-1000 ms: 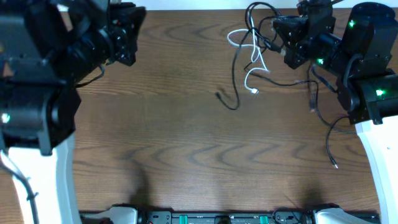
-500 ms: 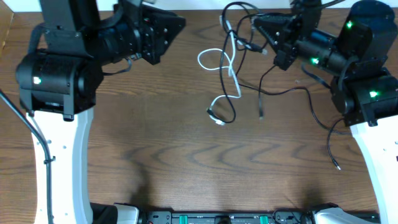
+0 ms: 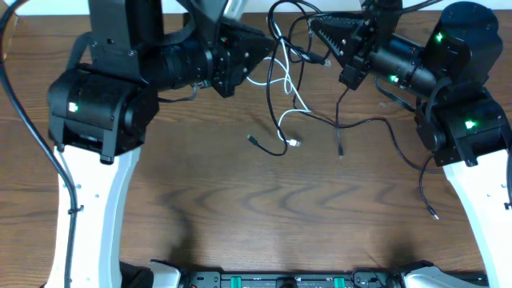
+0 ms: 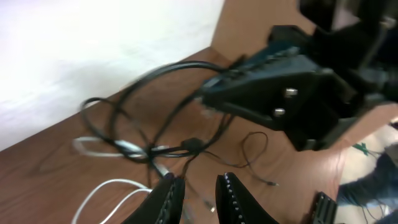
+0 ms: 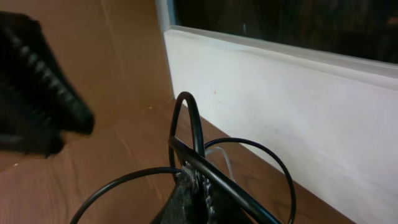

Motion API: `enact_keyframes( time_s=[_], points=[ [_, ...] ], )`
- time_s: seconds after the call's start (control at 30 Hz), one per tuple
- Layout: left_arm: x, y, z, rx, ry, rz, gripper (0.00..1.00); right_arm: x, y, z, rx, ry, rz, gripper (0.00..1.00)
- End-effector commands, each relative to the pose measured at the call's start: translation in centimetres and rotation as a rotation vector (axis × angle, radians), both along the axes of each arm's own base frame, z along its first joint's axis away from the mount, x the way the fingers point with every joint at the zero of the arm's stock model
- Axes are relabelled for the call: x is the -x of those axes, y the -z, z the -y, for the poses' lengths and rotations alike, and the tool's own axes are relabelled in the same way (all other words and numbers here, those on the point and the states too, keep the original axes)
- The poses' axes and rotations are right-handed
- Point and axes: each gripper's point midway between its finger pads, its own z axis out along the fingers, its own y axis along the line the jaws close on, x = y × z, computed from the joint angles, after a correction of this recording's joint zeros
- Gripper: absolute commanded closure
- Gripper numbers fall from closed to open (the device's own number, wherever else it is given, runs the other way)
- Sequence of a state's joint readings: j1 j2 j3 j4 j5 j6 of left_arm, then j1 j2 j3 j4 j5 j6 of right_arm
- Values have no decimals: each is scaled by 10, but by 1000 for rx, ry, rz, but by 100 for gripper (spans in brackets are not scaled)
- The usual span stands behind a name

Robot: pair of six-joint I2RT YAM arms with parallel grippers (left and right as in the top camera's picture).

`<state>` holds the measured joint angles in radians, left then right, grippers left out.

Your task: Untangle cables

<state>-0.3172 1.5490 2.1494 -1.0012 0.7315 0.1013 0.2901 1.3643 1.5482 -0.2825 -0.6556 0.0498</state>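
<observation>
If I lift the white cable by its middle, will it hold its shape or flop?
It will probably flop: the white cable lies in loose curls, so it should sag on either side of the grip. It will likely tug the black cables, which cross it. Its small plug looks light and may swing.

Left gripper (image 4: 198, 186): lower edge, ribbed fingers a little apart.
Black cables (image 4: 158, 118): blurred tangled loops above the table (image 4: 37, 180).
White cable (image 4: 109, 190): curves at lower left.
Right gripper (image 4: 214, 99): its tip at the black loops.
</observation>
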Motion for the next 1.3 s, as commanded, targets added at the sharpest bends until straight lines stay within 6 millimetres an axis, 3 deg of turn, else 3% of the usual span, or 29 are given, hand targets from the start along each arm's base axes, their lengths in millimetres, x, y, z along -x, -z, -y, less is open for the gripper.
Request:
enact_keyframes(
  time_s=[0.0, 0.3, 0.67, 0.8, 1.27],
  points=[
    [18, -8, 19, 17, 73, 17, 77, 3, -12, 3, -19, 24, 23, 99],
    [10, 7, 32, -47, 85, 42, 77, 10, -37, -2, -131, -23, 26, 99],
    [-25, 21, 17, -158, -66, 98, 77, 32, -30, -15, -135, -169, -40, 99],
    [-27, 21, 15, -174, -74, 111, 77, 35, -30, -17, -140, -187, -50, 99],
    [-30, 15, 16, -169, -70, 150, 60, 45, -33, -21, -156, -250, -70, 99]
  ],
)
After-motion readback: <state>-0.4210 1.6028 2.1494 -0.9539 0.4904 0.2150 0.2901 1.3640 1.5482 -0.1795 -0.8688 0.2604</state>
